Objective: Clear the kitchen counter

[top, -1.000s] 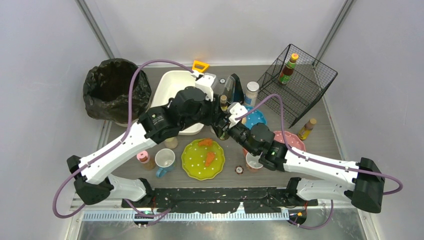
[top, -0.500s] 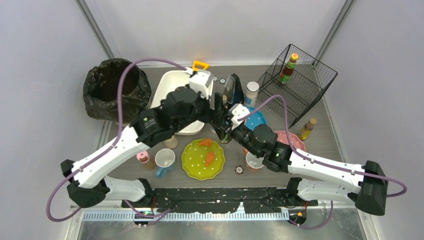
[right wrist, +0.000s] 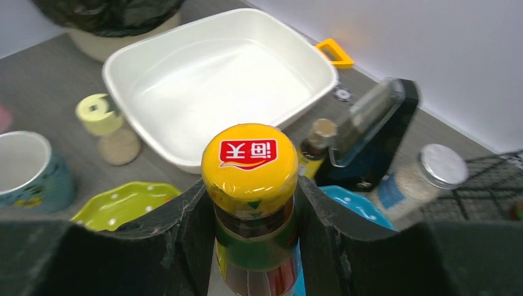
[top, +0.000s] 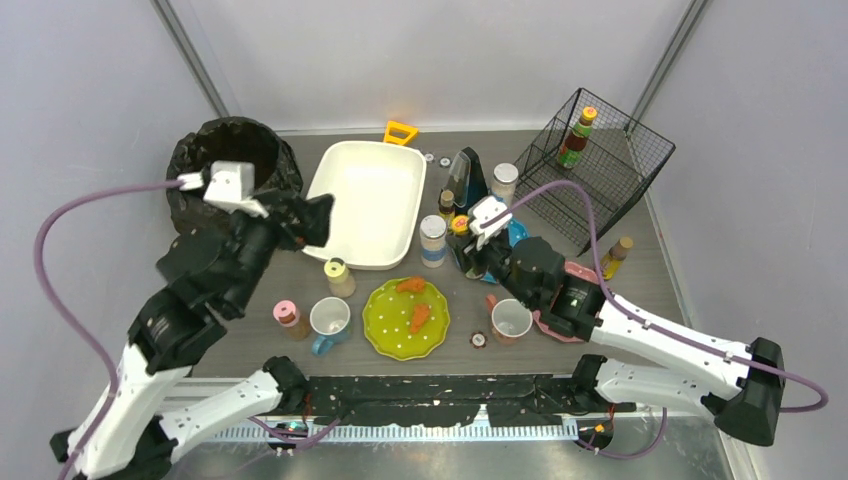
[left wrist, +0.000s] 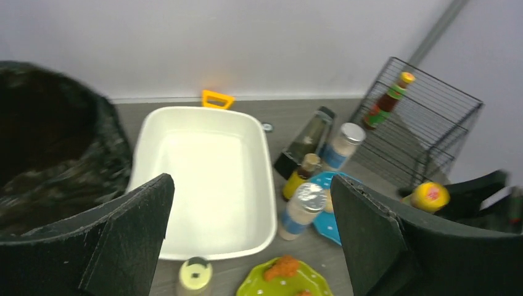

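From above, we see the left gripper [top: 318, 222] spread wide and holding nothing, over the kitchen counter [top: 660, 275] by the white tub [top: 370, 200]. The right gripper [top: 468, 245] squeezes a bottle [top: 460, 226].

The left wrist view shows a jar [left wrist: 300, 213] with a blue label. We cannot read it.

In the right wrist view, the bottle's yellow cap [right wrist: 250, 161] has a red sticker with white Chinese writing.
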Available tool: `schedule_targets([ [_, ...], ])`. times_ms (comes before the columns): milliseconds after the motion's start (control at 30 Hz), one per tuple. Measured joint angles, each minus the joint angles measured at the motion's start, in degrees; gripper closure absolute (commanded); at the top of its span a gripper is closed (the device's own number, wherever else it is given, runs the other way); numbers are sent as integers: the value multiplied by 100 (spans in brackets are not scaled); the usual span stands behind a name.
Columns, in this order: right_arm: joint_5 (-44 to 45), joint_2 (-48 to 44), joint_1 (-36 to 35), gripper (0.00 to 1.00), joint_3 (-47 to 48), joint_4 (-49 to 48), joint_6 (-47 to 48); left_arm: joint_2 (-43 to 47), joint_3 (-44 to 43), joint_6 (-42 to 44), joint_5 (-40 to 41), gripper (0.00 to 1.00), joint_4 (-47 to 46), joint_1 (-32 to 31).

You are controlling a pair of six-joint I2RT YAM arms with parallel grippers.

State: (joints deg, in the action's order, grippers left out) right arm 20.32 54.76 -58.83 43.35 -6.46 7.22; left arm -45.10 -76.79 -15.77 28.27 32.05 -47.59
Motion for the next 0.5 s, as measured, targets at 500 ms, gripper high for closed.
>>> schedule_targets([
  [500, 105, 927, 3191, 95, 2479, 1014, -173, 2273, 3202, 629, 1338, 1, 341, 459],
])
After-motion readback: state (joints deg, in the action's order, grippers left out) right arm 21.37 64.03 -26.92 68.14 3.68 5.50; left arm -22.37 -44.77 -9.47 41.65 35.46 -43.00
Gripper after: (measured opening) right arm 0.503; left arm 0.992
